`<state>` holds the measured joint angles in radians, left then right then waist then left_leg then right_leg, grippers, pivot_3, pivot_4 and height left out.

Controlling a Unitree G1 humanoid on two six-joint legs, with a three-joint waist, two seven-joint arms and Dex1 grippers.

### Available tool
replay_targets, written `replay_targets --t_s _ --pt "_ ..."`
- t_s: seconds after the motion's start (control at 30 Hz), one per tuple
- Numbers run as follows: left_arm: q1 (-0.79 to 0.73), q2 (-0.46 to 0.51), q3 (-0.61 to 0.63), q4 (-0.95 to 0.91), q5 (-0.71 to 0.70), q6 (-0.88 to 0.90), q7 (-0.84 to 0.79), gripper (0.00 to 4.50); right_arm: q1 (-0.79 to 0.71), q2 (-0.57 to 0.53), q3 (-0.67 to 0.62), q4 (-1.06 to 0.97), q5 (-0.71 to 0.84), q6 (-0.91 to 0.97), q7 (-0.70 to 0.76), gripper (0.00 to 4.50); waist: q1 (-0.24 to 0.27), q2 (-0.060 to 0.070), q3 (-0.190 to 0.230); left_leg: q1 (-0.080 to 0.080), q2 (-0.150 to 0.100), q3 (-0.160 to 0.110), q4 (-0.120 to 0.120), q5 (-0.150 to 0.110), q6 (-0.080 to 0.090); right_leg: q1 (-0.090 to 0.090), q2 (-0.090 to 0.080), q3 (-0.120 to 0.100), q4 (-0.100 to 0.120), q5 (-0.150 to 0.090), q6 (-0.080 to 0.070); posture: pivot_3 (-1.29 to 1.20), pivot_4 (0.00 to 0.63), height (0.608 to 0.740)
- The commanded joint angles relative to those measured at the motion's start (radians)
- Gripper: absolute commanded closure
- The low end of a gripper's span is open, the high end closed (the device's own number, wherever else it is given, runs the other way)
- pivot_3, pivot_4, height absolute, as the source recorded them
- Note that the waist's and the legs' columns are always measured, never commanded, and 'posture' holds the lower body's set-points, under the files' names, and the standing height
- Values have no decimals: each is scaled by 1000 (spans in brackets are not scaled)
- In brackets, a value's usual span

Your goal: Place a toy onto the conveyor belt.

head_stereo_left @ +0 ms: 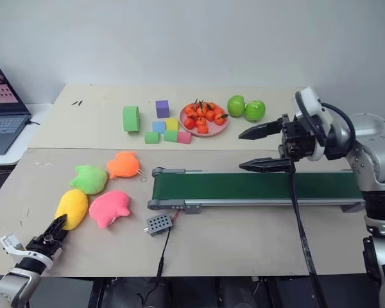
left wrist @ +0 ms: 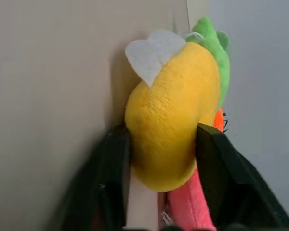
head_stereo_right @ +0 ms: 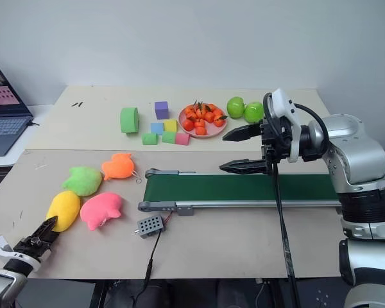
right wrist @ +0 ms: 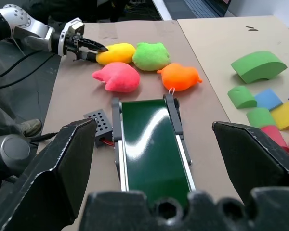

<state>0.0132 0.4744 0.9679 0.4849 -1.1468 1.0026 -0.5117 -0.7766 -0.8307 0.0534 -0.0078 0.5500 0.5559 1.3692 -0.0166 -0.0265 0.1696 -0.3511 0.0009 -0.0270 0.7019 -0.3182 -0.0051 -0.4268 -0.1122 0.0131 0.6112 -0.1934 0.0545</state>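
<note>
I had the left gripper point(left wrist: 159, 159) pinching the toy's point(left wrist: 171, 115) soft, squishy near end, felt feather-light.

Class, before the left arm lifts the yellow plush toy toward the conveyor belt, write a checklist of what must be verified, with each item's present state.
1. Left pincer straddles the yellow plush toy, a finger against each side: ok.
2. Grip firm enough to lift: cannot tell; the toy lies on the table.
3. Pink plush toy clear of the grasp: not ok; it lies right against the yellow toy, next to one finger.
4. Conveyor belt surface free for a drop: ok, nothing lies on the green belt.
5. Right pincer out of the way: not ok; it hangs open over the belt.
</note>
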Motion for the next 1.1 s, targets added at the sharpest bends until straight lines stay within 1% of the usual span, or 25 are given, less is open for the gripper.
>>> replay_targets --t_s 0.03,0.07,0.1,0.17,0.27,0.37,0.47,0.5,0.57,0.6,0.63,0.7,0.73,0.77,0.83,0.9,0.93,0.97,1.03,1.1 --pt "14 -16 17 -12 -30 -3 22 3978 -36 -9 -18 -14 -9 -4 -5 0 0 3 -1 0 0 0 0 0 0 0 0 0 0 0 0 0 150 738" --pt "17 -22 24 -21 -42 -2 32 4276 -38 -7 -16 -11 -11 -5 -5 0 1 4 -2 0 0 0 0 0 0 0 0 0 0 0 0 0 150 738" --pt "19 -28 29 -29 -52 -2 41 4479 -39 -5 -16 -8 -14 -7 -4 0 1 4 -2 0 0 0 -1 0 0 0 0 0 0 0 0 0 150 738" --pt "33 -39 61 -63 -117 26 51 4479 -43 2 -11 -2 -20 -8 -1 0 -1 4 -2 1 0 0 -1 0 0 0 0 0 0 0 0 0 150 738" --pt "77 -38 132 -131 -270 88 45 4479 -49 7 -6 3 -23 -7 3 0 -10 3 -2 0 0 0 -1 0 0 0 0 1 0 0 0 0 150 738" --pt "123 -27 156 -216 -365 107 45 4479 -54 9 -3 15 -28 -9 10 0 -9 2 -2 -1 1 -1 -1 0 0 -2 0 0 -1 0 0 0 150 738" --pt "155 -18 143 -352 -379 68 21 4479 -54 13 5 20 -34 -11 16 0 -5 1 -1 -1 1 -1 -1 0 0 -2 0 0 -1 0 0 0 150 738" --pt "150 -18 138 -382 -384 46 34 4479 -54 16 7 22 -36 -11 15 0 0 1 -1 -1 1 -1 -1 0 0 -2 0 0 -1 0 0 0 150 738" --pt "74 -15 134 -469 -378 -51 86 4479 -59 25 13 28 -41 -13 13 0 6 1 -1 -1 0 -1 -1 0 -1 -1 -1 0 -1 0 -1 0 150 738" --pt "33 -10 116 -518 -352 -99 108 4479 -62 30 15 31 -43 -13 12 0 11 1 -1 -1 0 -1 -1 1 -1 -1 -1 0 -1 0 -1 0 150 738" --pt "-41 2 70 -577 -312 -147 152 4479 -65 36 18 34 -46 -14 11 0 14 0 -1 -1 0 -2 -1 1 -3 0 -1 -2 -1 1 -1 0 150 738" --pt "-125 15 1 -647 -266 -198 208 4479 -68 44 20 37 -50 -14 11 0 23 -1 -1 -1 0 -4 -1 3 -5 1 0 -3 -1 2 -2 0 150 738" --pt "-163 28 -55 -689 -212 -221 230 4479 -69 47 20 38 -52 -14 12 0 22 -2 -1 -1 0 -4 -1 3 -6 2 0 -3 -1 2 -3 0 150 738" --pt "-206 36 -119 -726 -148 -244 269 4479 -70 49 20 39 -55 -15 11 0 18 -2 -1 -1 0 -4 -1 3 -6 2 0 -3 -2 2 -3 0 150 738" --pt "-308 68 -305 -838 -1 -266 331 4479 -68 54 18 40 -57 -16 4 0 15 -2 -1 -1 -1 -3 -1 3 -6 2 0 0 -2 2 -3 0 150 738" --pt "-364 95 -450 -922 108 -278 343 4479 -64 58 14 35 -55 -15 -6 0 14 -2 -1 -2 -1 -3 -2 3 -6 2 0 -1 -2 3 -2 0 150 738" --pt "-376 106 -499 -947 150 -285 338 4479 -62 60 12 32 -55 -14 -11 0 12 -2 -1 -3 -2 -3 -2 3 -6 2 0 -1 -2 3 -2 0 150 738" --pt "-354 168 -606 -979 291 -333 296 4479 -55 59 6 26 -52 -11 -16 0 7 -2 -1 -4 -2 -2 -2 3 -6 1 0 0 -2 3 -2 0 150 738" --pt "-313 259 -753 -1007 523 -441 245 4479 -45 55 -3 17 -47 -6 -24 0 -10 -2 -1 -4 -2 0 -4 4 -7 -1 0 1 -4 3 -1 0 150 738" --pt "-283 313 -831 -998 720 -580 239 4479 -36 50 -11 11 -43 -2 -30 0 -21 -1 -1 -3 -2 1 -10 3 -6 -2 1 3 -7 3 -1 0 150 738"
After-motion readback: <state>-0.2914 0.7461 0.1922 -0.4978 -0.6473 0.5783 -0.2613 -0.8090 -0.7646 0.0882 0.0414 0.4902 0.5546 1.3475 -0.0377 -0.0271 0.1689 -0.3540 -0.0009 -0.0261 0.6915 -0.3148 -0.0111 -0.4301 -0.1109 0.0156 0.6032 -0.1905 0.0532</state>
